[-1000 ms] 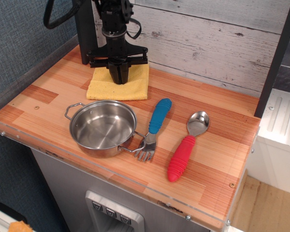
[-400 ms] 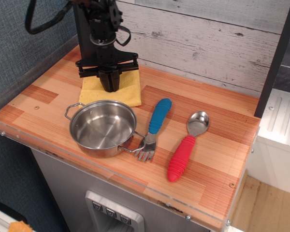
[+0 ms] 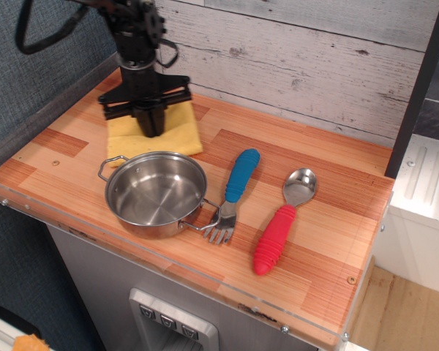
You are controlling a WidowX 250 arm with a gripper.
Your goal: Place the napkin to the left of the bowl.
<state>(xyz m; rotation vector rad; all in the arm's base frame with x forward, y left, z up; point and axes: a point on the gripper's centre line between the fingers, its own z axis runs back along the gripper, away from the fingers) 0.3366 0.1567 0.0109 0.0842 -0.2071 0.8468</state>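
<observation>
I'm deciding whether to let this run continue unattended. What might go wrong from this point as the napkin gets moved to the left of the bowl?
1. The napkin lies right behind the bowl, its near edge close to the rim; dragging it could snag a loop handle or shove the bowl toward the front edge.
2. The gripper presses on the middle of the soft cloth; it may bunch or slip out.
3. The table is narrow left of the bowl, so the napkin may overhang the edge.

Shiny steel bowl (image 3: 155, 191), terry-cloth napkin (image 3: 177, 135)
</observation>
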